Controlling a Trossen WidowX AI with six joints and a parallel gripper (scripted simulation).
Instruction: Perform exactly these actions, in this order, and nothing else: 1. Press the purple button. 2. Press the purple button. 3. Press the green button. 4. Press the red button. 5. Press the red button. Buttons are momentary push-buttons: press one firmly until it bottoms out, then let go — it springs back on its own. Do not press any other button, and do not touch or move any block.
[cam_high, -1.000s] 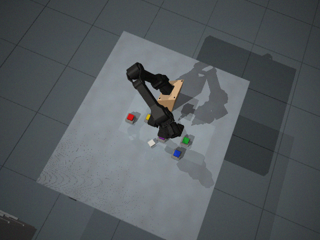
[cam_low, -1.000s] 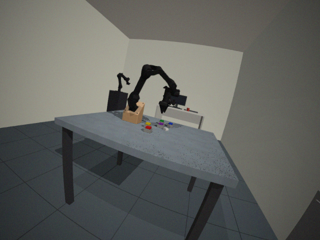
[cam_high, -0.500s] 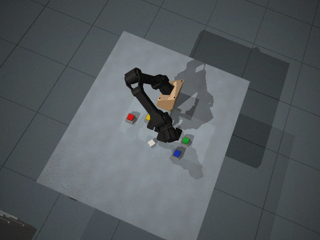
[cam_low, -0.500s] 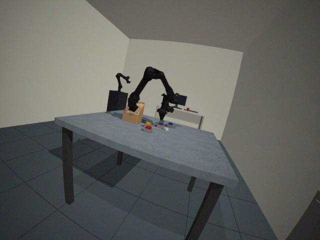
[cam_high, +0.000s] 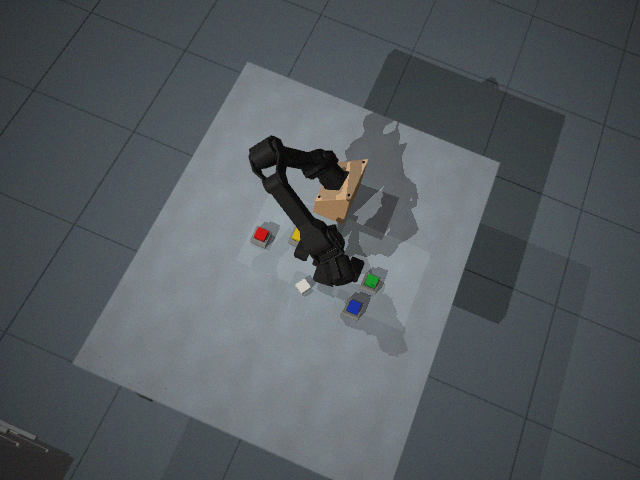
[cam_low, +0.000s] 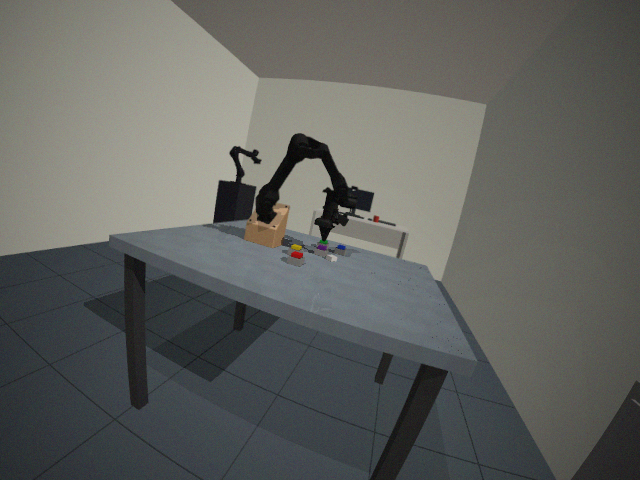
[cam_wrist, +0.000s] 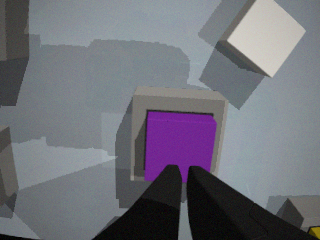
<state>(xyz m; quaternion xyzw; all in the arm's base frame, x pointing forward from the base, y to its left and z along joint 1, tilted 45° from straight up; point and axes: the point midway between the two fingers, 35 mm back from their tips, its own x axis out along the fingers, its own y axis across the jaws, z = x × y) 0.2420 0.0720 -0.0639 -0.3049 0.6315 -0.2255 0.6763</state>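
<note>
The purple button (cam_low: 322, 248) (cam_wrist: 181, 140) sits in its grey housing and is hidden under the arm in the top view. My gripper (cam_low: 324, 239) (cam_wrist: 182, 176) is shut with nothing between the fingers and points down just above the purple button. In the wrist view its tips overlap the near edge of the purple cap; I cannot tell whether they touch it. The green button (cam_high: 371, 281) (cam_low: 323, 241) is to the right of the gripper in the top view. The red button (cam_high: 261, 234) (cam_low: 296, 254) stands at the far left there.
The blue button (cam_high: 354, 306) (cam_low: 341, 247) stands near the green one. The yellow button (cam_high: 296, 235) (cam_low: 296, 247) (cam_wrist: 315, 232) is partly under the arm in the top view. A white block (cam_high: 302, 286) (cam_low: 331, 257) (cam_wrist: 270, 36) lies close to the purple button.
</note>
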